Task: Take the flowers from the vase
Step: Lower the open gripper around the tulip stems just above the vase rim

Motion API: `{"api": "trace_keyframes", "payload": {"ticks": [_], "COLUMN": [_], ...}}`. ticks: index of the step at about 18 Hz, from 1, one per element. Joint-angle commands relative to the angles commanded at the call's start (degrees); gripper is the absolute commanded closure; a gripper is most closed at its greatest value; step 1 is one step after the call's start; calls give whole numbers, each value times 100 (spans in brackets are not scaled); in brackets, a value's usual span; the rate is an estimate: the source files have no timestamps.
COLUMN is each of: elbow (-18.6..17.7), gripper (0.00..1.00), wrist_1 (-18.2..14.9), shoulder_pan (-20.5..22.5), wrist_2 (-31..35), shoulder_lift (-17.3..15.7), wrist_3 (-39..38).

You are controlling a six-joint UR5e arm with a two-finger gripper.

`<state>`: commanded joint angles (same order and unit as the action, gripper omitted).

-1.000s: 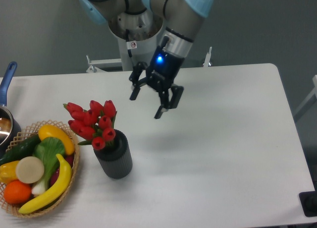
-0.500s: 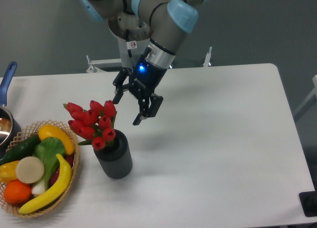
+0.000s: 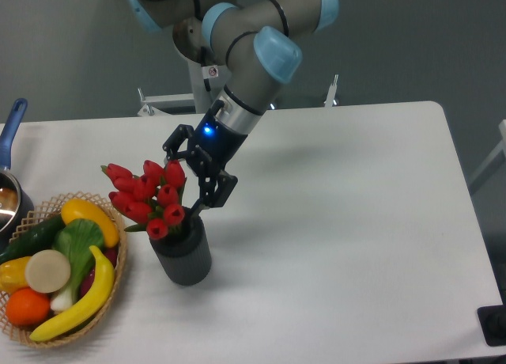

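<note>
White and matte, the rectangular table (image 3: 340, 221) is filling most of the view beneath a grey wall. Near its left side, the bunch of red tulip buds with green leaves (image 3: 148, 196) is standing upright in the short dark grey ribbed cylindrical vase (image 3: 183, 254), the buds fanning out above the rim. Just to the right of the buds, the black two-finger gripper (image 3: 183, 176) is hanging tilted at the height of the blooms, its fingers spread apart with nothing between them; one finger is showing above the topmost buds and the other is reaching down close to the vase rim. Whether either finger is touching a bud cannot be told. Left of the vase, a round wicker basket of colourful fruit and vegetables (image 3: 59, 269) is sitting at the table's edge, and a metal pot with a blue handle (image 3: 10, 162) is peeking in at the far left.
</note>
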<state>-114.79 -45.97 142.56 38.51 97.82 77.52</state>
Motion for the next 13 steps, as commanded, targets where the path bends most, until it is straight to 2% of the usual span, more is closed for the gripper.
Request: {"api": "trace_keyframes", "payload": {"ticks": [13], "elbow": [97], "gripper": [0], "wrist_1": [9], "shoulder_pan": [70], "wrist_2": [-589], "shoulder_lift": [237], "wrist_3": [-35]}}
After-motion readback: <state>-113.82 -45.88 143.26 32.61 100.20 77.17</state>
